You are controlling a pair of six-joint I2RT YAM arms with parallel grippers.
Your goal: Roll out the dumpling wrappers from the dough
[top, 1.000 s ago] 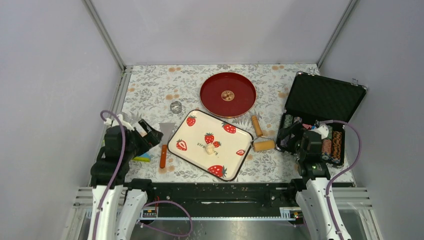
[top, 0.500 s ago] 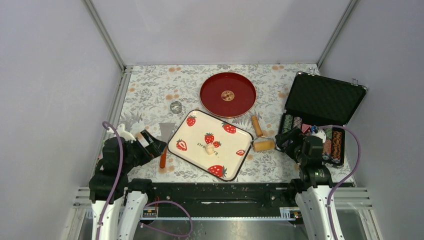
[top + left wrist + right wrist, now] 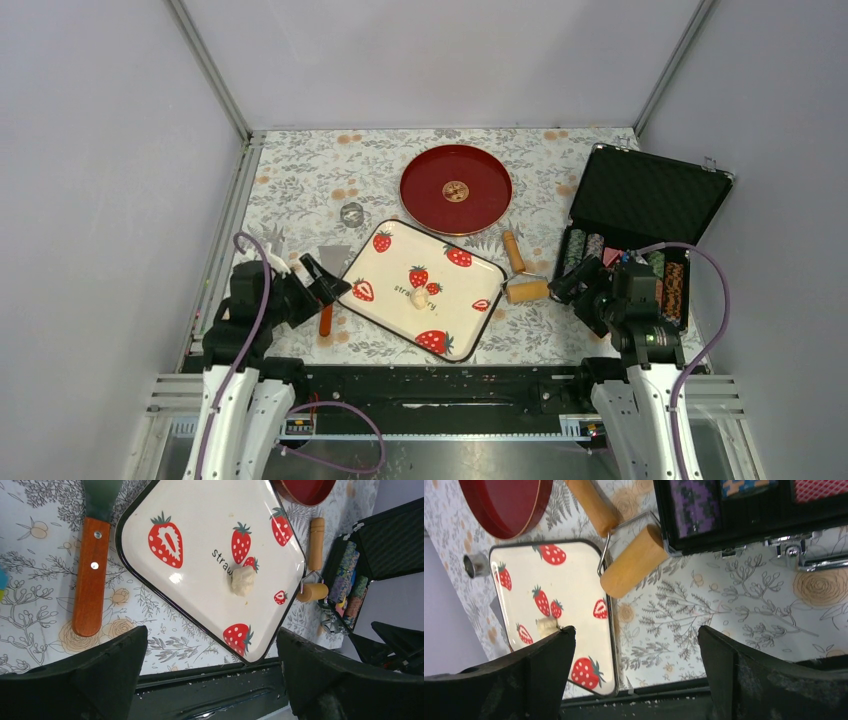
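The dough point(image 3: 420, 300) is a small off-white lump lying mid-way on the strawberry-print tray point(image 3: 372, 262); it also shows in the left wrist view point(image 3: 243, 581) and at the edge of the right wrist view point(image 3: 545, 626). No dumpling wrappers are in view. The tan wooden roller point(image 3: 520, 277) lies on the table just right of the tray. My left gripper point(image 3: 325, 281) hangs open by the tray's left corner, its jaws point(image 3: 210, 635) wide and empty. My right gripper point(image 3: 565, 286) stands open right of the roller, nothing between its fingers point(image 3: 635, 632).
A red round plate point(image 3: 456, 189) sits behind the tray. A small metal ring cutter point(image 3: 351, 213) stands at the back left. A scraper with a wooden handle point(image 3: 326, 314) lies left of the tray. An open black case of chips point(image 3: 640, 215) stands at the right.
My left arm has swung right, bringing its gripper over to the tray's left corner. The right arm has shifted slightly toward the front of the table. Both grippers stayed open.
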